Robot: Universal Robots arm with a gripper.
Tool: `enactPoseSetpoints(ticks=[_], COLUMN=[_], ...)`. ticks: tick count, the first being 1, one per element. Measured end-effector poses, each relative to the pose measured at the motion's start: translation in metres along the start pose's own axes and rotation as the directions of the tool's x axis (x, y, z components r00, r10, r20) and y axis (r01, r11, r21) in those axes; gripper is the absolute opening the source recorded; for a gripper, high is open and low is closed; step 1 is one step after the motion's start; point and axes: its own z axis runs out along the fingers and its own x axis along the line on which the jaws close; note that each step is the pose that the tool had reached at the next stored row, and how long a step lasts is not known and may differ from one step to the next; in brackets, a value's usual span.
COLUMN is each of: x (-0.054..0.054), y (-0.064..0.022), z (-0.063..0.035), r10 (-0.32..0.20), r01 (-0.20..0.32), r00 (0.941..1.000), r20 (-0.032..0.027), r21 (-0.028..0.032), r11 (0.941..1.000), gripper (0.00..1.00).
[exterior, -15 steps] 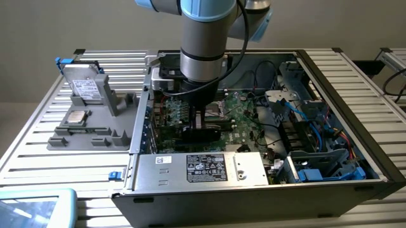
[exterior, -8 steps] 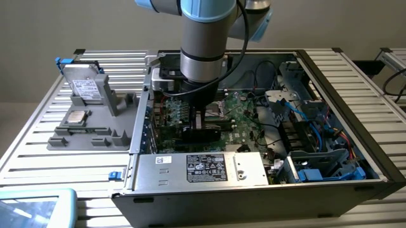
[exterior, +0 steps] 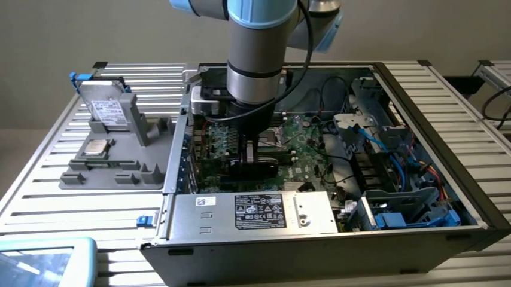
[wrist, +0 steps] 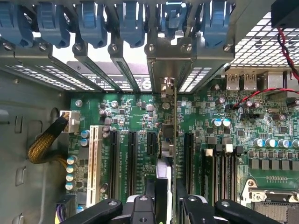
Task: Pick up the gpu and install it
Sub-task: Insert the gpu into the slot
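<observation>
Grasping the gpu (wrist: 174, 140) edge-on, the end effector (wrist: 163, 205) stands low inside the open computer case (exterior: 447, 179), the card upright over the green motherboard (wrist: 131, 116) between slots, its bracket near the rear wall, cables crowding the exterior view's right.

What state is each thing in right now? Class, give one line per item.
gpu: upright on edge between the gripper's fingers, over the motherboard's slots.
gripper: shut on the gpu, inside the computer case.
computer case: side open, lying flat.
motherboard: exposed, black slots beside the gpu unfilled.
grey drive: leaning upright in the grey holder outside the case.
</observation>
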Motion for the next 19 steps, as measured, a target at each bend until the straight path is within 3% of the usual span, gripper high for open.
enactPoseSetpoints(ticks=[7,9,13,14,19], x=[0.0,0.0,0.0,0.0,0.001], y=[0.0002,0.0002,0.0003,0.0005,0.0042], z=[0.0002,-0.0009,-0.0049,-0.0069,-0.0264], r10=[0.0,0.0,0.0,0.0,0.0], r01=[0.0,0.0,0.0,0.0,0.0], r00=[1.0,1.0,1.0,1.0,1.0], r20=[0.001,0.0001,0.0,0.0,0.0], r21=[0.0003,0.0,0.0012,0.0019,0.0033], r11=[1.0,1.0,1.0,1.0,1.0], gripper=[0.28,0.41,0.53,0.59,0.59])
